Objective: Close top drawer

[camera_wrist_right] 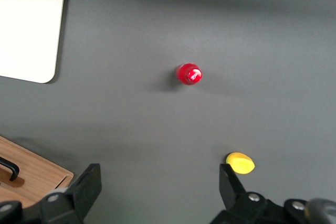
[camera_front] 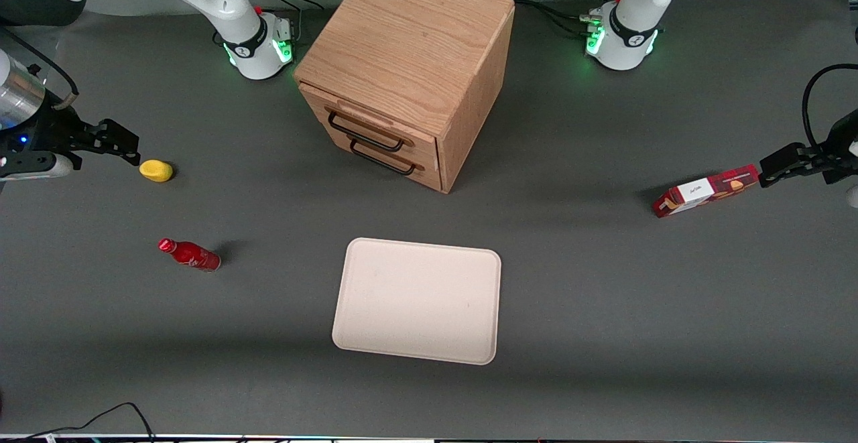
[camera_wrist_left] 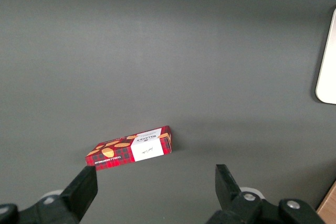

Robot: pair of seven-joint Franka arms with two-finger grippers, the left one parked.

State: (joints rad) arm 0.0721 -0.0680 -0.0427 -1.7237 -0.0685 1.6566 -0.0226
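Observation:
The two-drawer oak cabinet (camera_front: 409, 47) stands mid-table, turned at an angle to the front camera. Its top drawer (camera_front: 375, 116), with a black wire handle (camera_front: 365, 133), sticks out slightly past the cabinet's face. The lower drawer's handle (camera_front: 382, 159) sits just under it. My gripper (camera_front: 124, 148) hovers low toward the working arm's end of the table, well apart from the cabinet, open with nothing between its fingers. In the right wrist view the gripper (camera_wrist_right: 160, 177) is over bare table, and a wooden corner (camera_wrist_right: 37, 174) with a black handle (camera_wrist_right: 9, 169) shows.
A yellow lump (camera_front: 155, 170) (camera_wrist_right: 240, 162) lies just by my gripper. A red bottle (camera_front: 190, 255) (camera_wrist_right: 189, 74) stands nearer the front camera. A beige tray (camera_front: 417, 299) lies in front of the cabinet. A red biscuit box (camera_front: 704, 192) lies toward the parked arm's end.

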